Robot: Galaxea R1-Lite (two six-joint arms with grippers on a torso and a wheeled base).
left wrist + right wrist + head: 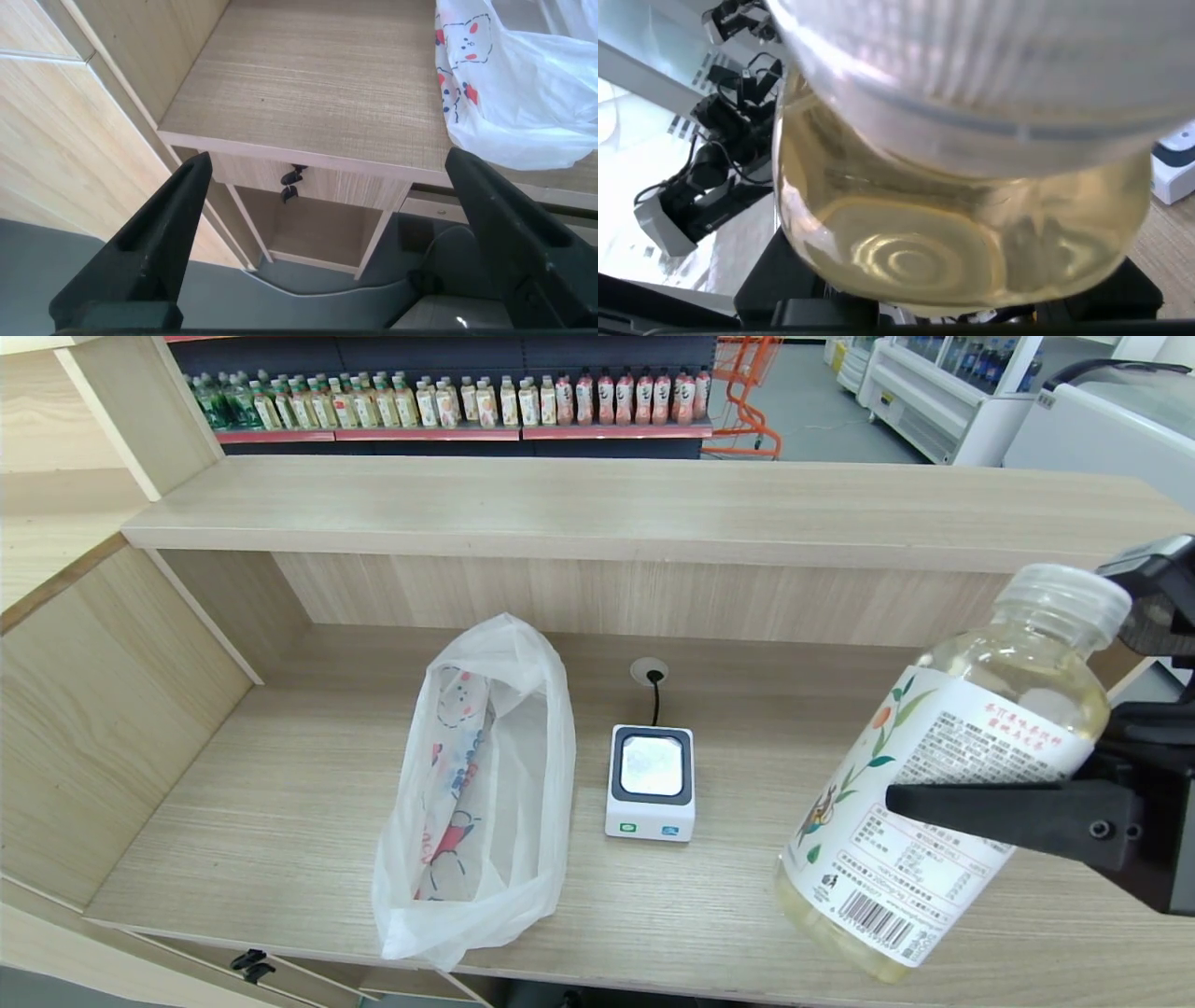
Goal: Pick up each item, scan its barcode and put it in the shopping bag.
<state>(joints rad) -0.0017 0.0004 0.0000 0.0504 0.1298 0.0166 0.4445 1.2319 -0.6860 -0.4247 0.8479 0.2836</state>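
Pale wood-grain counter (280, 821) makes up the work surface, recessed below a raised ledge (607, 509) of the same wood and closed off by a side panel on the robot's left. Beyond the ledge is a shop aisle: a shelf of bottled drinks (448, 401), an orange trolley (747, 392) and white refrigerated cases (934, 392).

On the counter a white plastic shopping bag (485, 784) lies lengthwise, its mouth open towards the robot and a cartoon print showing on its left side. Just to its right, apart from it, sits the white barcode scanner (651, 782), window facing up, with its cable running back to a round grommet (649, 670). A small black handle (250, 963) sits under the counter's front edge.

The right gripper (920, 803) is clamped on a clear bottle (962, 737) of pale yellow drink, one black finger (990, 812) lying across the label. The bottle is tilted, cap up and to the right, barcode near its lower end, well right of the scanner.

The left gripper (327, 243) hangs spread wide with nothing in it, off the counter's front left corner, near the bag.
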